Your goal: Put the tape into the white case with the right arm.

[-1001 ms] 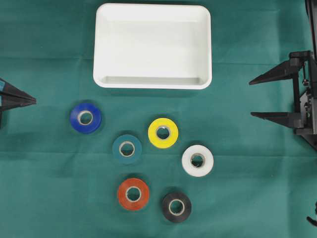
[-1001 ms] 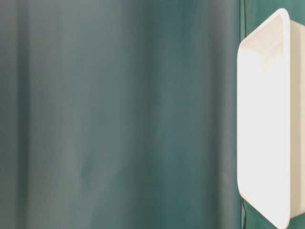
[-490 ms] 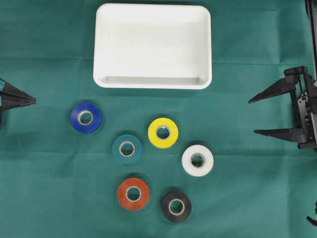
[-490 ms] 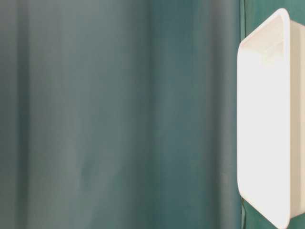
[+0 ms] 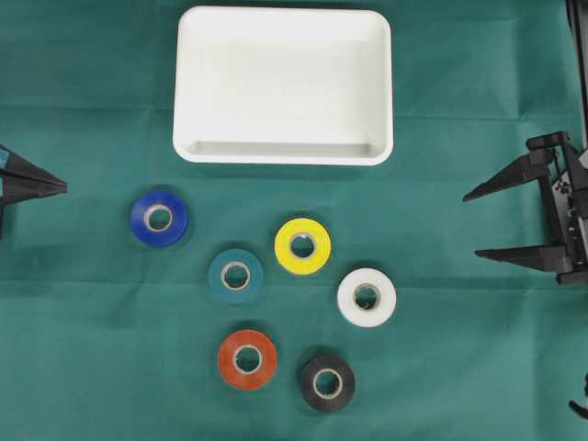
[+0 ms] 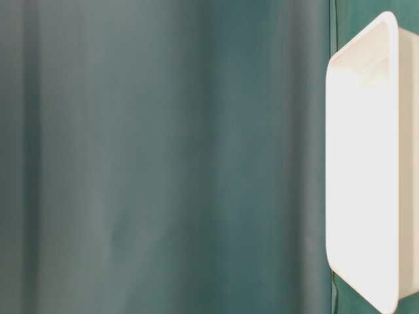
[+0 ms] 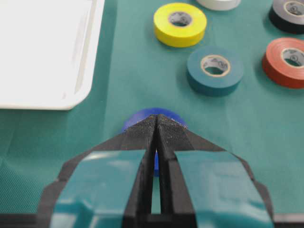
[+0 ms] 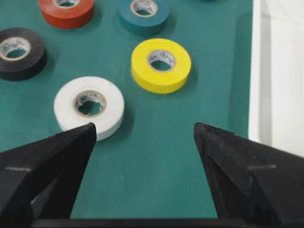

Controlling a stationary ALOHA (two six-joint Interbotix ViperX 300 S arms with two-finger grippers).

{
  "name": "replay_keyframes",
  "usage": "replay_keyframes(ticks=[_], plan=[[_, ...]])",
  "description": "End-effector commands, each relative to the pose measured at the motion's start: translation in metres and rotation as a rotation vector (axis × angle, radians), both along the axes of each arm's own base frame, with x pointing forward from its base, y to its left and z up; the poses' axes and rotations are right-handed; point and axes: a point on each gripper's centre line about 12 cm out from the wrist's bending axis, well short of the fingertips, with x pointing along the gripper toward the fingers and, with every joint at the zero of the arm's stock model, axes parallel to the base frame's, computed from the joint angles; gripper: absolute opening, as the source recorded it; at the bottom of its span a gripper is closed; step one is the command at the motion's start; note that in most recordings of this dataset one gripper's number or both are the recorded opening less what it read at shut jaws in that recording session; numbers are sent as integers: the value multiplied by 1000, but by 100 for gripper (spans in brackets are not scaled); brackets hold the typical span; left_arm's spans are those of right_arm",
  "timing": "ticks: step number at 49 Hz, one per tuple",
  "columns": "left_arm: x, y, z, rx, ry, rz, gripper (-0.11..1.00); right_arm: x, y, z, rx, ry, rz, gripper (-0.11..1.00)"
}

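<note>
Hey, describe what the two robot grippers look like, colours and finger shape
The right gripper is all black, with two long fingers tapering to points and thin cables on its frame. The left gripper is black too, with ridged, wedge-shaped fingers and teal patches on their upper faces.

My right end effector (image 5: pixel 476 224) sits at 3 o'clock, fingers spread wide, pointing toward 9, holding nothing. My left end effector (image 5: pixel 64 186) at 9 o'clock, fingertips pressed together, pointing toward 3.

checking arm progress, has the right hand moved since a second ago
Yes. In the overhead view the right hand has swung down the picture, away from the white case, toward the white tape.
</note>
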Motion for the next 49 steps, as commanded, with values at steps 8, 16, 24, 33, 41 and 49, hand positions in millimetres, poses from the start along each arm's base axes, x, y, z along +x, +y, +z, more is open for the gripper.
replay_keyframes(ticks=[8, 16, 24, 33, 41, 49], plan=[[2, 0, 6, -3, -15, -1, 1, 22, 9, 8, -5, 12, 26, 51], [2, 0, 6, -3, -15, -1, 1, 43, 13, 5, -21, 51, 31, 51], [2, 0, 5, -3, -14, -1, 1, 70, 19, 1, -29, 74, 37, 51], [2, 0, 6, -4, -15, 0, 1, 98, 26, -3, -32, 99, 47, 51], [2, 0, 7, -4, -18, 0, 1, 125, 32, -11, -37, 137, 46, 51], [2, 0, 8, -6, -20, 0, 1, 160, 39, -13, -39, 154, 47, 51]])
